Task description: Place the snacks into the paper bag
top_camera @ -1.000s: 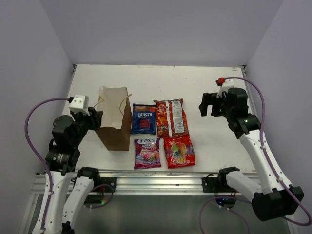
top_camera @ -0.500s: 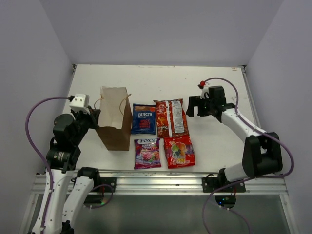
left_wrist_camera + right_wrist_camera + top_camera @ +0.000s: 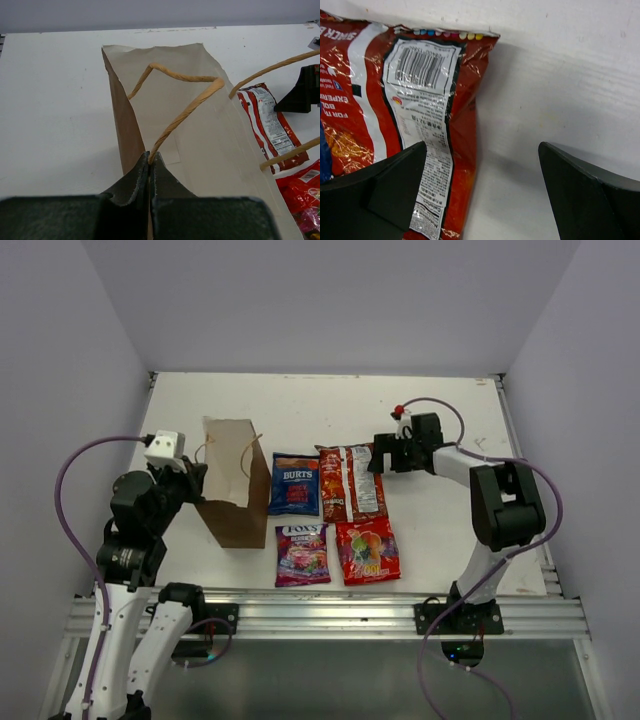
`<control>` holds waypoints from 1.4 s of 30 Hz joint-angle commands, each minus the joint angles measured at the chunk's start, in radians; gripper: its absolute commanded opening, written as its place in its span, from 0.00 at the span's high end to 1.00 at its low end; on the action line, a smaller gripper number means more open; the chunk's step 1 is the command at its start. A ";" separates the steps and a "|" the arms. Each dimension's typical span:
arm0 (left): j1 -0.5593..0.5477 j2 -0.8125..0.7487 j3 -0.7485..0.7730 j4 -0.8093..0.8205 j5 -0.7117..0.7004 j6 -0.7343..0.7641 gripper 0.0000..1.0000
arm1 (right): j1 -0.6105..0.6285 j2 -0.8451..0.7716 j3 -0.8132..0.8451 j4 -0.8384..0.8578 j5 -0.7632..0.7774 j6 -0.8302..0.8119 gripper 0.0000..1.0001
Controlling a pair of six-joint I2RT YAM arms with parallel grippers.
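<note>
The brown paper bag [image 3: 235,492] stands upright at the left, its mouth open. My left gripper [image 3: 199,478] is at the bag's near left rim, shut [image 3: 150,156] on one string handle [image 3: 186,106]. Four snacks lie flat to the right of the bag: the blue Burts packet [image 3: 294,483], the long red-orange chip bag [image 3: 350,482], the purple Fox's packet [image 3: 302,554] and the red sweets bag [image 3: 367,550]. My right gripper [image 3: 378,458] is open and low over the chip bag's far right edge [image 3: 460,100]. One finger is above the packet, the other above bare table, and nothing is held [image 3: 482,150].
The white table [image 3: 440,520] is walled at the back and on both sides. A metal rail [image 3: 320,612] runs along the near edge. The bag's second handle [image 3: 272,70] loops out toward the snacks.
My left gripper closed on the bag's handle. The right arm swung left and down, from the table's right side to the chip bag, with its jaws still wide.
</note>
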 commanded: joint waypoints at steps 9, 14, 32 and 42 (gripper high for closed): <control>-0.005 0.016 0.006 0.021 -0.031 -0.004 1.00 | 0.051 0.100 0.123 0.032 -0.074 0.005 0.03; -0.005 0.013 0.007 0.016 -0.038 -0.002 1.00 | 0.095 0.125 0.152 -0.002 -0.093 0.003 0.17; -0.008 0.017 0.007 0.013 -0.048 -0.002 1.00 | 0.233 -0.105 0.491 -0.286 0.093 -0.063 1.00; -0.007 0.020 0.007 0.013 -0.036 -0.001 1.00 | 0.263 -0.187 0.755 0.062 -0.162 0.096 1.00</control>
